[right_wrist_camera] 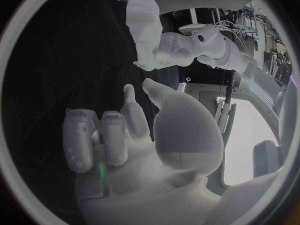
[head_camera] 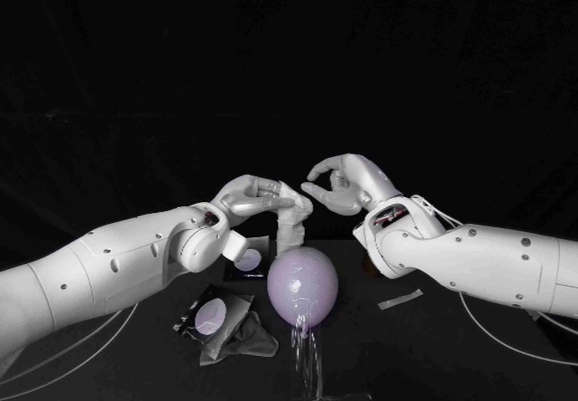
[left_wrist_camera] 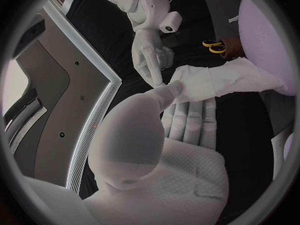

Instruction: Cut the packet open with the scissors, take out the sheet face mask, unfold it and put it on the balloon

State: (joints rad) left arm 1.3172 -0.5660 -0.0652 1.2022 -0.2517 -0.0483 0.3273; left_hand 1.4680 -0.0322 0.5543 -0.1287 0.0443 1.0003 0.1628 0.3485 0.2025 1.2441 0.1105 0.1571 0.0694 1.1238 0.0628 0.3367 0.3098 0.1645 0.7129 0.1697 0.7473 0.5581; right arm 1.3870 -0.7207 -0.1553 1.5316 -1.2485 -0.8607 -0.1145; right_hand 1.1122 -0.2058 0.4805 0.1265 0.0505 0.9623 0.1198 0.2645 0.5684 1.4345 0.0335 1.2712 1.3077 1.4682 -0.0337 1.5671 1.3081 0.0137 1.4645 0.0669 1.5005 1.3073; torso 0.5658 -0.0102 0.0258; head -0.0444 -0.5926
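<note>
A pale lilac balloon [head_camera: 301, 284] stands upright at the table's middle. My left hand [head_camera: 259, 200] is raised just above and behind it and pinches the white sheet mask [head_camera: 289, 224], which hangs down to the balloon's top. In the left wrist view the mask [left_wrist_camera: 212, 82] stretches from my thumb and fingers [left_wrist_camera: 187, 120] to the balloon [left_wrist_camera: 269, 35]. My right hand [head_camera: 349, 182] hovers close to the right of the left hand, fingers curved, holding nothing; one fingertip [left_wrist_camera: 157, 81] is near the mask's edge. The opened dark packet [head_camera: 220, 317] lies left of the balloon. The yellow-handled scissors [left_wrist_camera: 215, 46] lie beside the balloon.
A cut-off strip [head_camera: 400, 299] lies on the black table right of the balloon. A crumpled dark wrapper [head_camera: 235, 341] lies by the packet, and a small card [head_camera: 248, 261] sits behind it. Something shiny and clear [head_camera: 304, 355] runs down below the balloon.
</note>
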